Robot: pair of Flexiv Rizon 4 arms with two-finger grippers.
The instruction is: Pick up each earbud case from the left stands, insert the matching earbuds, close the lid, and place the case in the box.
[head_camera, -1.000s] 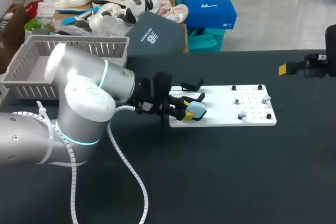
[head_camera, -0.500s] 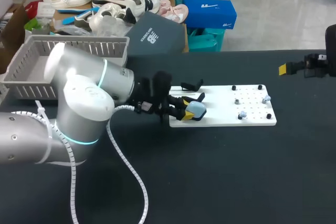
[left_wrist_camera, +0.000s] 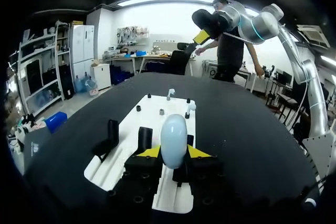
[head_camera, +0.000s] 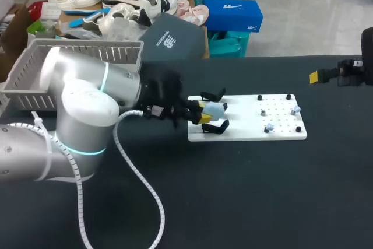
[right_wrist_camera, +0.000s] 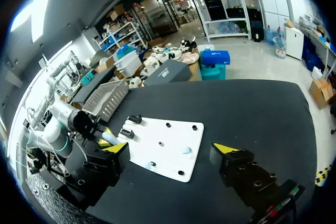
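Raised the earbud case (head_camera: pixel 214 109) off its black stand (head_camera: pixel 217 127), pinched in the left end effector (left_wrist_camera: pixel 173 153), readying it for earbud insertion; held right end effector (right_wrist_camera: pixel 172 149) spread.

Bright, even light from overhead; soft shadows; matte dark table (head_camera: pixel 245 196)

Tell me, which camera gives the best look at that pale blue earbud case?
The left wrist view: the earbud case stands close up, clamped between the left pincer's yellow tips. The head view shows the case small, at the white board's end. The right wrist view shows only a distant pale speck.
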